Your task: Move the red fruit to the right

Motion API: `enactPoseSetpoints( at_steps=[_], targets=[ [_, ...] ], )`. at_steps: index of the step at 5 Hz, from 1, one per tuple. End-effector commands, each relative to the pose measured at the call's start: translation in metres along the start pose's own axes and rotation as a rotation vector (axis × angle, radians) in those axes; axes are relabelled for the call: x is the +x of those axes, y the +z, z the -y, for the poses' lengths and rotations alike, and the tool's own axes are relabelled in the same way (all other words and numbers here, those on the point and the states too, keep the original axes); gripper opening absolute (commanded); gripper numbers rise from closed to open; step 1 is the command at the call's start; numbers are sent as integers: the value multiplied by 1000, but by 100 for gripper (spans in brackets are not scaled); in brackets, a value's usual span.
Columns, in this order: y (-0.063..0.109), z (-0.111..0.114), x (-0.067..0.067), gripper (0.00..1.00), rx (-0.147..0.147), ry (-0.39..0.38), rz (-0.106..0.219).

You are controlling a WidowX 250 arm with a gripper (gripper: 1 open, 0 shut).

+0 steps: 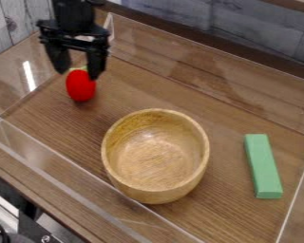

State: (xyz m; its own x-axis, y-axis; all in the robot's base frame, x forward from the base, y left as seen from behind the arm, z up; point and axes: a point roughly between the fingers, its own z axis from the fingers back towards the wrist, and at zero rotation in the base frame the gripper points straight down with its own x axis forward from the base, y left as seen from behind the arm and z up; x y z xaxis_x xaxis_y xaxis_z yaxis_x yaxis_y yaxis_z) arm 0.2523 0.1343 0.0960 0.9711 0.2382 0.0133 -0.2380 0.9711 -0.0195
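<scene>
The red fruit (80, 86) is small, matte and oval, and lies on the wooden table at the left. My gripper (76, 61) hangs right above and slightly behind it, black fingers pointing down. Its jaws stand open, one finger to each side of the fruit's top, with nothing held between them. The fruit's upper edge is partly hidden by the fingers.
A large wooden bowl (156, 155) sits in the middle foreground. To the right lies a green rectangular block (260, 164). Clear acrylic walls (41, 66) ring the table, with a low front wall along the near edge.
</scene>
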Motion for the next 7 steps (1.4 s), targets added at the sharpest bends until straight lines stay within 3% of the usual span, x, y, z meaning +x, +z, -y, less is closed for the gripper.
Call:
enactPoseSetpoints(
  at_steps=[1, 4, 7],
  targets=[
    [-3, -5, 11, 100, 7, 17, 52],
    [-26, -13, 27, 100, 20, 97, 74],
    [-36, -26, 43, 100, 28, 142, 82]
  ],
)
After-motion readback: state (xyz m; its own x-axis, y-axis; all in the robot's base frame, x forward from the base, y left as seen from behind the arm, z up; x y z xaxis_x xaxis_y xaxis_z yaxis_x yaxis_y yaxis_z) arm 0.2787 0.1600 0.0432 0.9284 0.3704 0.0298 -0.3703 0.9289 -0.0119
